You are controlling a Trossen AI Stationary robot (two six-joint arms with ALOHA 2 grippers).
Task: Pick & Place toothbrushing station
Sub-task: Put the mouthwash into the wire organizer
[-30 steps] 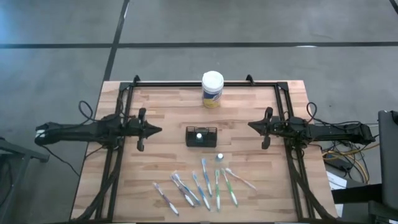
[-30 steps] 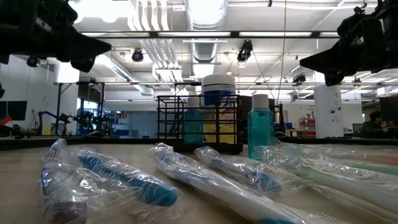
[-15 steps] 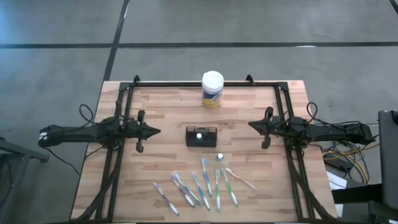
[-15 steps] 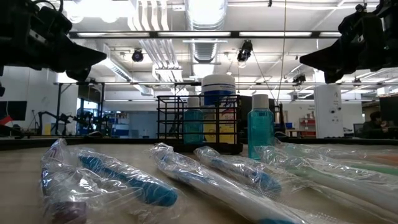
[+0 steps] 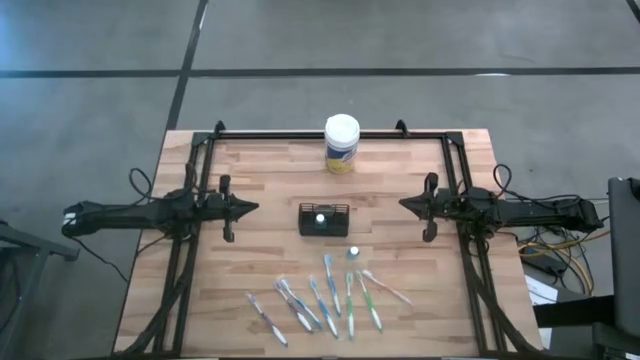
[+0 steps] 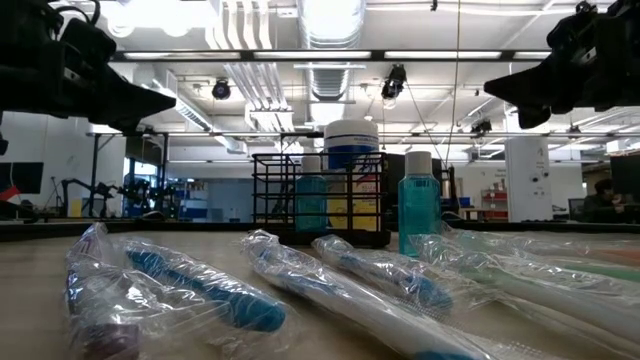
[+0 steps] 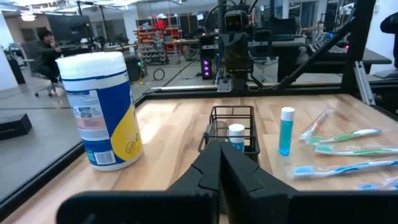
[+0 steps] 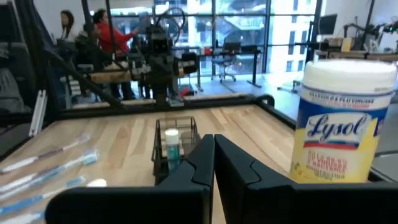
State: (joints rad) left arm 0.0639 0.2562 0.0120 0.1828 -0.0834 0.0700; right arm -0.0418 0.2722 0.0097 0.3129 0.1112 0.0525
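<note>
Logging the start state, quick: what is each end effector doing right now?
Left end effector: closed, holding nothing, raised left of the caddy.
Right end effector: closed, holding nothing, raised right of it.

Bright even overhead light, ceiling-lamp glare in low view, blurred foreground toothbrushes (image 6: 200, 290).

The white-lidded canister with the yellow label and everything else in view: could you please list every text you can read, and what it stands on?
"Lysol": brand name in blue script on the white-lidded canister with the yellow label.
Small print above "Lysol", under the lid: too blurred to read.
Print on the same canister's blue and yellow side, left wrist view: too blurred to read.
Small teal white-capped tubes, wrapped toothbrushes, black wire-mesh caddy: no readable text.
</note>
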